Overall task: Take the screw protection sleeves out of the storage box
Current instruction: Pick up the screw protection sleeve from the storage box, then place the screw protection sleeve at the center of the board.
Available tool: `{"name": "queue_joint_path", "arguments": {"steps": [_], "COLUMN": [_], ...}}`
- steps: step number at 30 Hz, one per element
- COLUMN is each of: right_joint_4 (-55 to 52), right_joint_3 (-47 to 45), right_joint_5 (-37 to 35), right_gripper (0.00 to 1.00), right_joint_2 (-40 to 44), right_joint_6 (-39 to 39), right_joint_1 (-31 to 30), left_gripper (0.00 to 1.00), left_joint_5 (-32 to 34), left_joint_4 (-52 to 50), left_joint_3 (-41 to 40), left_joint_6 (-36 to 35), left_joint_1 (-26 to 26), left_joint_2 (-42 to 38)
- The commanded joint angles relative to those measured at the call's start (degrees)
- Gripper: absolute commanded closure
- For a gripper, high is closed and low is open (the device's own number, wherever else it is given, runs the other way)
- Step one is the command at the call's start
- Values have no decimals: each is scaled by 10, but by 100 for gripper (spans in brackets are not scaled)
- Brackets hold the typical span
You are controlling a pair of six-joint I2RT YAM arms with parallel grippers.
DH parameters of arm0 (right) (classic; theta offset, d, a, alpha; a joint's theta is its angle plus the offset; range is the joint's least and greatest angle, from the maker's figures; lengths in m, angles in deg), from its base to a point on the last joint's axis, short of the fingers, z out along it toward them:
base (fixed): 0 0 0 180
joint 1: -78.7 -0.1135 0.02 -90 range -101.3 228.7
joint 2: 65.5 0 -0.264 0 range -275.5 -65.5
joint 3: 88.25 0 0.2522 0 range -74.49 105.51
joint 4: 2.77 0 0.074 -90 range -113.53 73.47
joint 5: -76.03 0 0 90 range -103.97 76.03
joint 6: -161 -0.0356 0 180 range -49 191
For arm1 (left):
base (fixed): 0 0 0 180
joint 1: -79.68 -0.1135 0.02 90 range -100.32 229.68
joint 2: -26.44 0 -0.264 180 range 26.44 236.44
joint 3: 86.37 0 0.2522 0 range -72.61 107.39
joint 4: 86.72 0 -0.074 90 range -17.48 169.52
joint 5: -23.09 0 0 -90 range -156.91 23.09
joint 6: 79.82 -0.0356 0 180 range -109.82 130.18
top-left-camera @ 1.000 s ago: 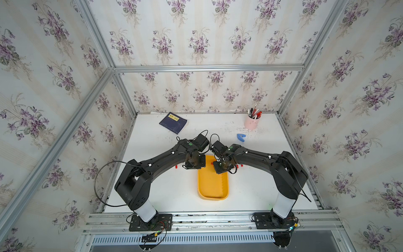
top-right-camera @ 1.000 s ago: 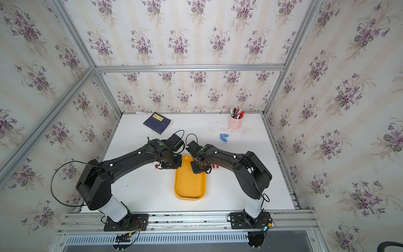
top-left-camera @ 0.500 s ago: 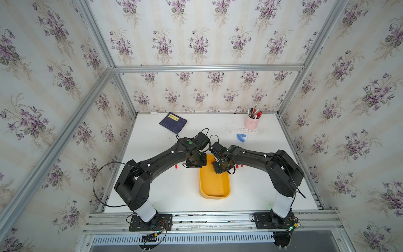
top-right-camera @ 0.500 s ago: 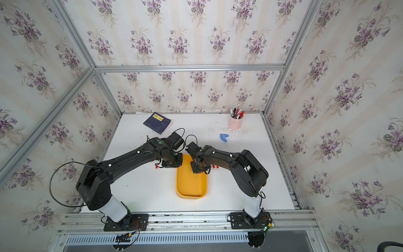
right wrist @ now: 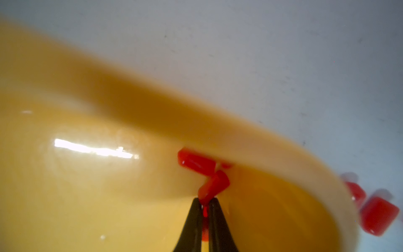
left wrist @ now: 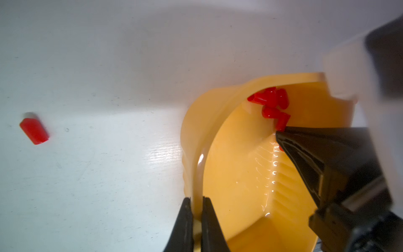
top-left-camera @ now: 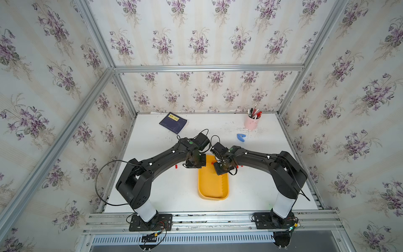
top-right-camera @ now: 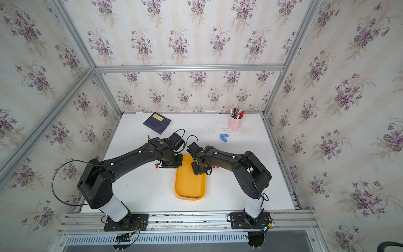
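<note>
Left hand (left wrist: 196,199) clamps tight on the rim of the yellow storage box (top-left-camera: 212,187), which sits mid-tabletop (top-left-camera: 165,192) toward the front edge, between the two arms. Right hand (right wrist: 205,201), reaching into the box's far end, has its fingertips pinched together on a single red sleeve (right wrist: 214,185). More screw protection sleeves (left wrist: 271,102) huddle against the box's far wall. A lone sleeve (left wrist: 34,131) lies on the bare tabletop left of the box, with stray sleeves (right wrist: 377,215) just outside its right rim. A pink pen cup (top-left-camera: 251,124) stands near the far right corner.
</note>
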Motion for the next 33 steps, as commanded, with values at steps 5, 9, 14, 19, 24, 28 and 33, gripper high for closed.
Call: {"name": "queue_joint_path", "arguments": {"steps": [5, 9, 14, 19, 24, 28, 33], "right_joint_4": [14, 29, 37, 21, 7, 15, 28], "right_joint_3": [-2, -6, -3, 3, -9, -31, -53], "right_joint_5": [74, 104, 134, 140, 137, 137, 125], "right_gripper": [89, 89, 89, 89, 89, 89, 89], "right_joint_2": [46, 69, 109, 141, 154, 161, 137], "right_joint_6": [2, -5, -13, -6, 9, 15, 24], "right_joint_1": [3, 9, 30, 59, 93, 113, 123], "left_gripper": [96, 96, 96, 96, 96, 96, 96], "left_joint_5": [26, 28, 31, 33, 36, 37, 41], "left_joint_4": [-22, -21, -22, -22, -26, -29, -32], "left_joint_3": [-10, -14, -19, -22, -27, -35, -41], "left_joint_6": [-3, -3, -5, -5, -6, -6, -7], "left_joint_1": [-7, -8, -10, -11, -15, -17, -22], "left_joint_2": [8, 10, 10, 7, 3, -7, -15]}}
